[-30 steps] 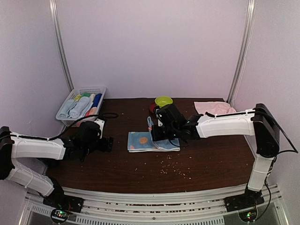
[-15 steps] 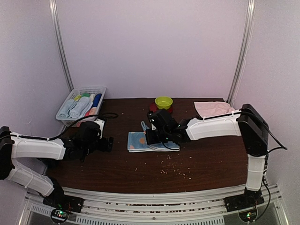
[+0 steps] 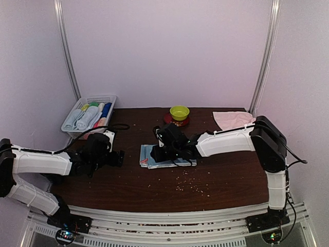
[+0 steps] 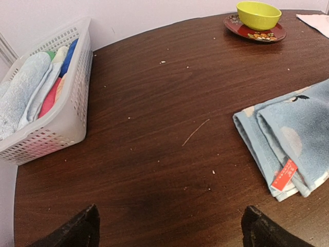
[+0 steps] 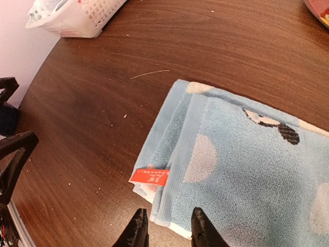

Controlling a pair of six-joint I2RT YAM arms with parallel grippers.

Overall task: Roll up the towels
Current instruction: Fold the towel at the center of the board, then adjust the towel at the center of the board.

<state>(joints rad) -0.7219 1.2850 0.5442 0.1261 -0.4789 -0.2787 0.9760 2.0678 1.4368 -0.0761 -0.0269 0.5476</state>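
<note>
Crumbs (image 3: 185, 181) dot the table (image 3: 231, 175) by the folded blue towel (image 5: 241, 154); the right gripper (image 5: 169, 229), jaws slightly parted, hovers at its left edge. The left gripper (image 4: 169, 226) gapes empty. The pink towel (image 3: 234, 119) lies far right. A bowl (image 3: 179, 111) sits on a plate (image 4: 257, 36); the basket (image 4: 56, 123) holds rolled cloths (image 4: 23, 87).

The near half of the surface (image 3: 154, 190), toward six o'clock, lay open apart from scattered crumbs (image 3: 186, 181). A bare strip ran between the wide-spread left tool (image 3: 120, 156) and the folded blue towel (image 3: 172, 159). The right tool (image 5: 167, 229) hung over the towel's nine-o'clock edge, fingers a little apart. The right arm (image 3: 226, 140) stretched in low from three o'clock, barring that side. At ten o'clock a basket (image 4: 61, 123) of rolled cloths closed off the corner, with a black cable (image 3: 121, 126) just beside it. At twelve o'clock stood a yellow bowl (image 4: 258, 14) on a red plate (image 4: 257, 36). A pink towel (image 3: 234, 119) filled the two-o'clock corner.
</note>
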